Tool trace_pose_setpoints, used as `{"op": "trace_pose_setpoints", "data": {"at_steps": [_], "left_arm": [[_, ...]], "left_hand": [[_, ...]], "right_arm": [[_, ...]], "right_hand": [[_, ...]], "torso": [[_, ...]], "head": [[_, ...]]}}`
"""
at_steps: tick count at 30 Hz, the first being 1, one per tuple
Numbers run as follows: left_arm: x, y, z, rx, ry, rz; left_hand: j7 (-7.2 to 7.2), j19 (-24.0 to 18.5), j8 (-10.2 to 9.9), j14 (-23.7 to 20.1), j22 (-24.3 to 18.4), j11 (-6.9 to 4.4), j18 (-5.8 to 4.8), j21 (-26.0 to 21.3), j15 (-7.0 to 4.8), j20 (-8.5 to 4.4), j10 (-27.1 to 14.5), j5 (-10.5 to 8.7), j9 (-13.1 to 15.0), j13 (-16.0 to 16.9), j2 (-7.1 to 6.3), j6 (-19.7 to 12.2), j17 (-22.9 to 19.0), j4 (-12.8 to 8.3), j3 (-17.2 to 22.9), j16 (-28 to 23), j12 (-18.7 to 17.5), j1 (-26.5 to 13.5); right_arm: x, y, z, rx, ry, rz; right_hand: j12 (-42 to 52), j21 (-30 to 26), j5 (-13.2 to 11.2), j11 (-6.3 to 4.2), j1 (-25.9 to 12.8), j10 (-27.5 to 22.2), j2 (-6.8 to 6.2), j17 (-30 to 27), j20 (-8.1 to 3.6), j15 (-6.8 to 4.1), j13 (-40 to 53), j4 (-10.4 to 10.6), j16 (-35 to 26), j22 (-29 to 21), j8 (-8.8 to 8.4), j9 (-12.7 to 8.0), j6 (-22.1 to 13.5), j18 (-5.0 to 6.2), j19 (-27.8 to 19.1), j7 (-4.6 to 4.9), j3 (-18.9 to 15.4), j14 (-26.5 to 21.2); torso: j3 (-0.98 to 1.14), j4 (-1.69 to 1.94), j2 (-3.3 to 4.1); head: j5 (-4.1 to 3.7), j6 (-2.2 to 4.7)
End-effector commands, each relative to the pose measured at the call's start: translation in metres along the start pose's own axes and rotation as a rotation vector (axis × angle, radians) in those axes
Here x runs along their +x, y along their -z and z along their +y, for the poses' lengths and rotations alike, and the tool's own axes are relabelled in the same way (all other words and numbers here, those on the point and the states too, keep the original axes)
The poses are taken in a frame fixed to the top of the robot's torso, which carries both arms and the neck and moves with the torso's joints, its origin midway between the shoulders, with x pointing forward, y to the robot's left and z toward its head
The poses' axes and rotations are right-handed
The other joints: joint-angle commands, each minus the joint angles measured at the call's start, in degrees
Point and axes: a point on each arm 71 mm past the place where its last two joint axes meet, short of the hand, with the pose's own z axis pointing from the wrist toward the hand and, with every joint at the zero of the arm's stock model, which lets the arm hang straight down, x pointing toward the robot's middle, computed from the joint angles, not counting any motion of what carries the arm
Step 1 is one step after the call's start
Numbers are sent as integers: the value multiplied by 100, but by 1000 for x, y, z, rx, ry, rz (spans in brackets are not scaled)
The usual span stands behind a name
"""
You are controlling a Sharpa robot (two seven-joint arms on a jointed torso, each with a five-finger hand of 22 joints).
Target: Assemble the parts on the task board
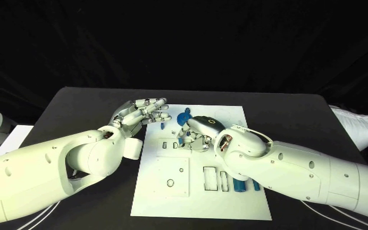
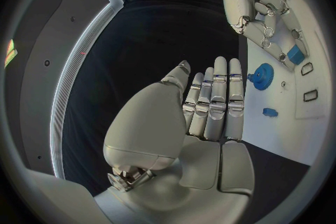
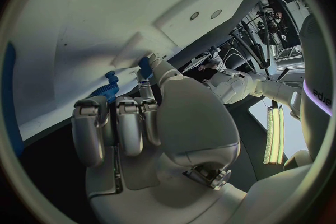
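Note:
The white task board lies in the middle of the black table. My right hand hovers over the board's upper middle and pinches a small blue part at its fingertips; the same blue part shows close above the board. A blue gear sits on the board just beyond that hand, and the gear also shows on the board. My left hand is at the board's upper left edge, fingers stretched out and holding nothing. A tiny blue piece lies near it.
Two long blue pieces lie at the board's lower right, beside my right forearm. Rectangular slots and a square recess mark the board's lower half. Black table surrounds the board.

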Motion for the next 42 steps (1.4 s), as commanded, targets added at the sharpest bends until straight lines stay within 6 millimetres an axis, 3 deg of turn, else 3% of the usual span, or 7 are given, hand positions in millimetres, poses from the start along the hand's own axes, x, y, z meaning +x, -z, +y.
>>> {"op": "trace_pose_setpoints", "data": {"at_steps": [1, 16, 28, 42], "left_arm": [[3, 0, -1, 12, 11, 22], [2, 0, -1, 11, 11, 22], [2, 1, -1, 10, 11, 21], [2, 1, -1, 6, 10, 18]], "left_hand": [[2, 6, -6, -12, -6, 6, 72, -32, 3, 9, 36, -16, 1, 6, 0, 36, 7, -18, 2, -25, -24, 19], [2, 6, -6, -12, -6, 6, 72, -32, 3, 9, 36, -16, 1, 6, 0, 36, 7, -18, 2, -25, -24, 19], [2, 6, -6, -12, -6, 6, 72, -32, 3, 9, 36, -16, 1, 6, 0, 36, 7, -18, 2, -25, -24, 19], [1, 9, -9, -10, -9, 5, 72, -34, 3, 8, 40, -15, 0, 4, 5, 38, 13, -22, 14, -31, -28, 17]], "right_arm": [[5, 0, -2, 15, 36, 36], [9, 1, -2, 29, 49, 84], [11, 2, 0, 38, 63, 114], [8, 3, 0, 50, 102, 72]], "right_hand": [[27, -20, 34, -31, -79, 601, -20, 1506, -40, -28, 1510, -4, 23, 1372, 9, 89, 168, -92, 515, -127, 17, 607], [27, -30, 28, -17, -165, 601, -80, 1506, -32, -16, 1510, 3, 23, 1350, -24, 84, 145, -87, 503, -109, -4, 607], [-54, -63, 85, 60, -410, 571, -268, 1506, 15, 44, 1475, 85, 23, 1278, -164, 35, -30, -69, 463, -18, -124, 607], [-204, -81, 141, 93, -464, 513, -338, 1506, 45, 74, 1412, 111, 23, 1241, -195, 6, -112, -61, 443, 19, -157, 607]], "torso": [[-3, 1, 0], [-3, 2, -4], [-5, 2, -4], [-4, 4, -4]], "head": [[-1, -15], [3, -35], [-2, -47], [-6, -51]]}}
